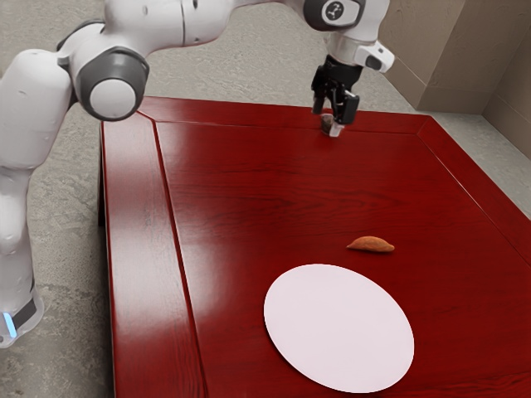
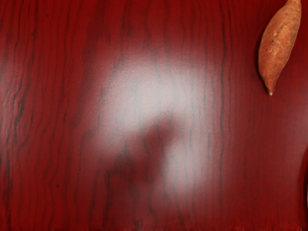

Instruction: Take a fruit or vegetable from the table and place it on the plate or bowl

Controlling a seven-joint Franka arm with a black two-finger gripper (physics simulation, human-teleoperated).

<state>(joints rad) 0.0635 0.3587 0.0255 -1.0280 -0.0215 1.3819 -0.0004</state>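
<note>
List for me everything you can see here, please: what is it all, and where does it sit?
sweet potato: one, orange-brown, lying on the table just beyond the plate, apart from it
plate: one, white, round, flat on the near part of the table
table: one, dark red wood with a raised border
floor: grey, around the table
wall: beige, in the exterior view's upper right corner
arm: one, white and grey, reaching in from the exterior view's left
gripper: one, black, hanging above the far part of the table, well away from the sweet potato
</note>
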